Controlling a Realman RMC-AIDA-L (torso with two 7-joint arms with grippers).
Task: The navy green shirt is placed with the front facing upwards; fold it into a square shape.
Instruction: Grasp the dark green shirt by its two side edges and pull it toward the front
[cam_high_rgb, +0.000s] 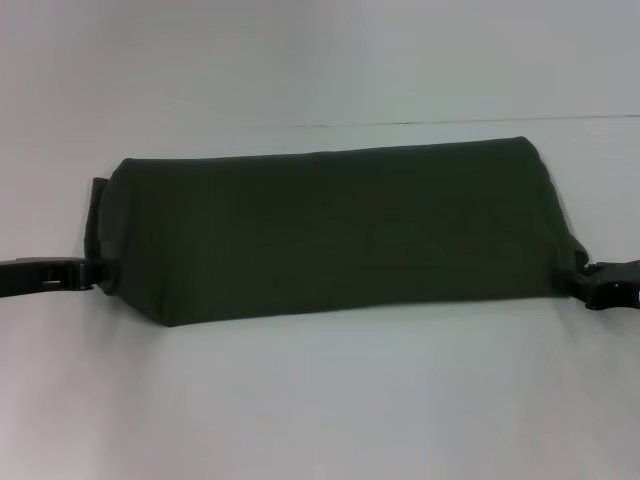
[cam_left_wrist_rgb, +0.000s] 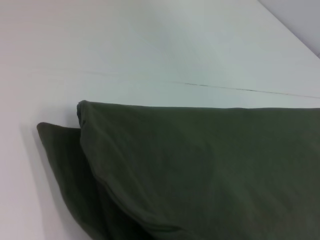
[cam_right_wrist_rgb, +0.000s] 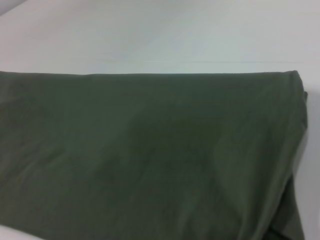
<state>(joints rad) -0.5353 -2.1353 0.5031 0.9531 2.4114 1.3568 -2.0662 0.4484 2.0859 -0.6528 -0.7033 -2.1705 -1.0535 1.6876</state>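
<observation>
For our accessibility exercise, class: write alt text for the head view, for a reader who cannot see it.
A dark green shirt, folded into a long band with its plain side up, lies across a white table. The robot's left hand meets the band's left end and its right hand meets the right end.

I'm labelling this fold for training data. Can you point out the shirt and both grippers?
shirt (cam_high_rgb: 340, 235): head view, middle of the plain green folded panel.
left gripper (cam_high_rgb: 95, 272): head view, tip at the shirt's left end.
right gripper (cam_high_rgb: 590, 278): head view, tip at the shirt's right end.
</observation>
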